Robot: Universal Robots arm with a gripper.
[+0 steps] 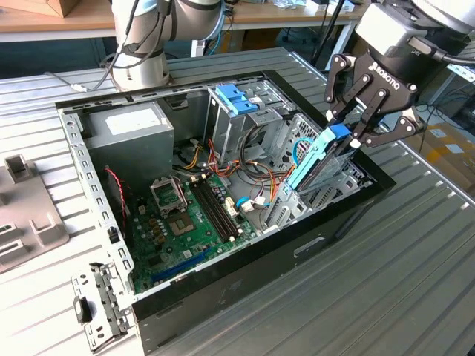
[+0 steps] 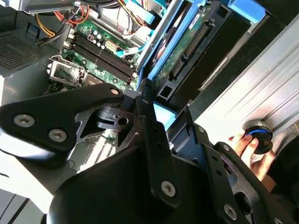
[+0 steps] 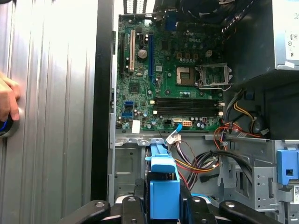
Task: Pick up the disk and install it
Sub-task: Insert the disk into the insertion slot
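The tool (image 1: 349, 137) is clenched on the blue top end of the disk (image 1: 313, 167), which hangs tilted just beneath it, lower end at the metal drive cage (image 1: 319, 199) of the open computer case (image 1: 260, 252). Risks, as I judge them: at this tilt a blue rail may jam against the cage wall, and the orange cables (image 1: 276, 187) close beside could get pinched

Bright overhead light glares off the ribbed table (image 1: 415, 282) beside the gripper (image 1: 349, 137) and lights the disk (image 1: 312, 165) it clamps, while the computer case (image 1: 260, 256) below lies shadowed and the gripper's black links look dark.
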